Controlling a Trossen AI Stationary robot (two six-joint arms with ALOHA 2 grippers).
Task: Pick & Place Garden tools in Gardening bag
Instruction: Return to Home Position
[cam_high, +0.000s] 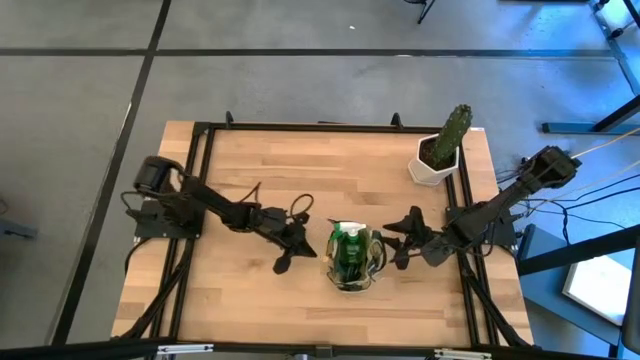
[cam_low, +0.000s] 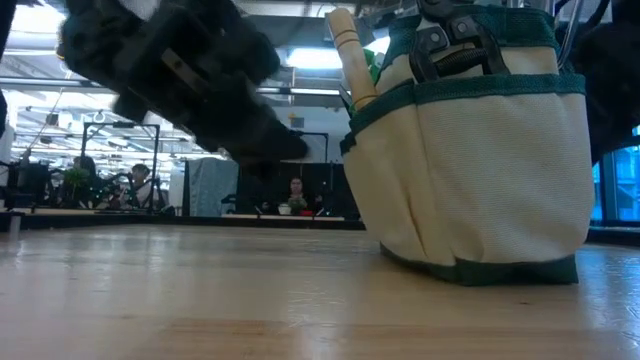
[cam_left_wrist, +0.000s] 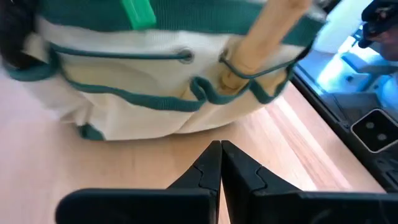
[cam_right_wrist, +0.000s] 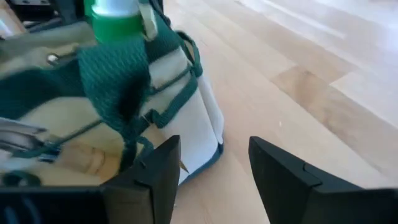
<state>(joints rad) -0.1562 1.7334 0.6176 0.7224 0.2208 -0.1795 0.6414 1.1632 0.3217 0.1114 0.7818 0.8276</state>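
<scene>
The fingers (cam_left_wrist: 208, 171) of the left gripper (cam_high: 297, 250) are pressed together, holding nothing, at nine o'clock of the small green-and-cream cloth gardening bag (cam_high: 352, 265). The right gripper (cam_high: 396, 243), at three o'clock, is partly open, holding nothing. It could snag the green loop handle (cam_right_wrist: 118, 87) and tip the bag.

The gardening bag (cam_low: 480, 170) is coarse cream canvas trimmed in woven green webbing (one small metal rivet (cam_left_wrist: 185, 57) glints on it). The tool handle (cam_left_wrist: 261, 37) is bare pale wood, the spray bottle (cam_right_wrist: 115, 18) smooth green plastic, the table (cam_low: 200, 300) satin-finished wood with visible grain.
</scene>
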